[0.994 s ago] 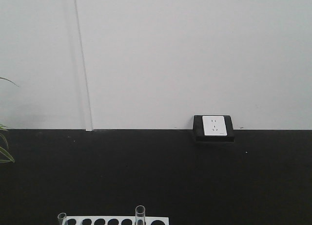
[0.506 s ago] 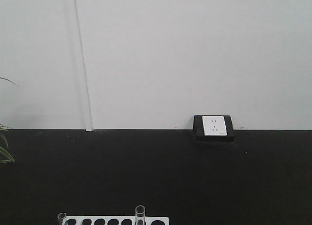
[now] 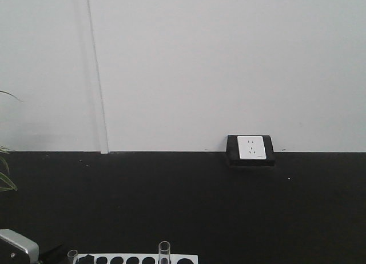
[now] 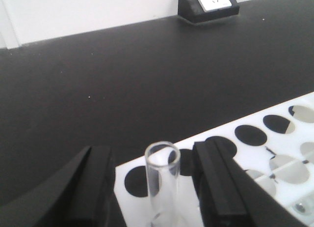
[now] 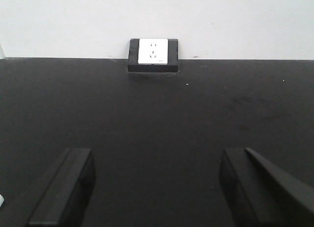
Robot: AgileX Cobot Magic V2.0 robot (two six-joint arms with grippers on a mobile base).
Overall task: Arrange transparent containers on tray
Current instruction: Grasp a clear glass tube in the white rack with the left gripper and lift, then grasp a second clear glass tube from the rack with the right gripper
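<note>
Plainly, the left gripper [image 4: 154, 156] stands open, its two matte black, blocky fingers [image 4: 95, 187] on either side of a test tube [image 4: 162, 187], with a gap showing on each side and nothing gripped. That slim, clear, straight-walled glass tube stands upright in the white rack [image 4: 245, 156], a smooth plate pierced with round holes, at the lower middle of the left wrist view. The right gripper [image 5: 157, 163] is spread wide above the matte black table [image 5: 157, 114], also holding nothing. Since half a second ago, a silver-grey metal part of the left arm [image 3: 17, 248] has entered the lower left corner of the front view, close to the leftmost tube. The rack, tubes and power socket [image 3: 250, 148] lie as before. The front view shows two test tubes [image 3: 164, 250], one rack and one socket, and the wrist views show two grippers.
</note>
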